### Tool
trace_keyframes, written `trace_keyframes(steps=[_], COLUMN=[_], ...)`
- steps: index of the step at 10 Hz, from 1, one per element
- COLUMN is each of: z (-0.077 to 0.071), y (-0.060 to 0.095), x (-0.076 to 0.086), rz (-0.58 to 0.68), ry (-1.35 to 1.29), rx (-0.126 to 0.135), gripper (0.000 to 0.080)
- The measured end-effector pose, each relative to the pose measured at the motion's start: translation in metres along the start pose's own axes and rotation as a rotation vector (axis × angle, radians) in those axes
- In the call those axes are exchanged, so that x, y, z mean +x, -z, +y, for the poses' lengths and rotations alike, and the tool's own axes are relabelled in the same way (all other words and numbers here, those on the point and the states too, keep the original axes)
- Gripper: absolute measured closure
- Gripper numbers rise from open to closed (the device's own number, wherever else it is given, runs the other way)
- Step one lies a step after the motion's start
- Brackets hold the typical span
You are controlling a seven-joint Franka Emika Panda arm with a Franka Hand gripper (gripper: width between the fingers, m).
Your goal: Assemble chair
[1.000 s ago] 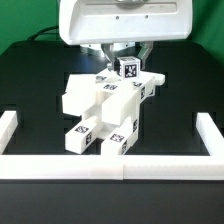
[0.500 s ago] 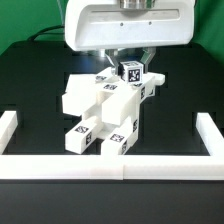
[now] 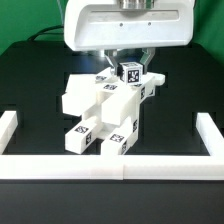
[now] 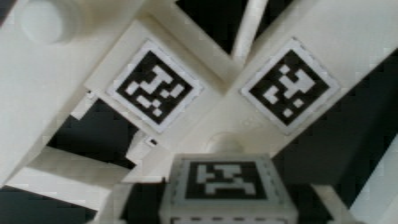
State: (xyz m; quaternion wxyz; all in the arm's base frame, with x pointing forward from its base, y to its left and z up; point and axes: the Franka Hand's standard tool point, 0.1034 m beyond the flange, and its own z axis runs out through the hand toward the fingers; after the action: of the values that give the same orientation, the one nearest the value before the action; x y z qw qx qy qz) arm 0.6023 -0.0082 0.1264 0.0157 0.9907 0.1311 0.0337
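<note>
The chair (image 3: 100, 110) is lying partly built near the middle of the black desk (image 3: 35, 85), inside the white border rail (image 3: 110, 166). Its slab, leg and bar pieces are already sitting joined in one white cluster. At the far end of the cluster a small tagged block (image 3: 128, 71) is standing highest, and the claw (image 3: 128, 64) is hanging directly over it. The two fingers are coming down on either side of this block and, as far as I can judge, they are clamping it between them, partly closed. The exterior view does not show the contact itself clearly.

In the wrist view the same block (image 4: 222, 182) is showing its tag close to the camera, with two other tagged faces of the chair (image 4: 151, 88) beyond it.

The pieces are looking like hard, stiff plastic, probably light, with smooth faces that may be slipping a little under the fingers. They will not bend, so a firm squeeze is not risking damage. I think the best hold is across two flat parallel sides of the block, low enough that it is not tilting. The joints may be loose, so lifting the whole chair by one piece is risky.
</note>
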Motion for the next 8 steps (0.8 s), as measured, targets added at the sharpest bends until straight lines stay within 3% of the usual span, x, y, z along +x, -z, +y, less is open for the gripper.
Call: trace_keyframes(steps=[4,5,8], z=[0.0,-0.001,-0.011], y=[0.0,0.0,0.002], x=[0.0,0.0,-0.007], rz=[0.001,0.018,-0.02], ry=[0.0,0.006,-0.004], rx=[-0.001,-0.012,0.003], gripper=[0.0514,0.0514,0.0514])
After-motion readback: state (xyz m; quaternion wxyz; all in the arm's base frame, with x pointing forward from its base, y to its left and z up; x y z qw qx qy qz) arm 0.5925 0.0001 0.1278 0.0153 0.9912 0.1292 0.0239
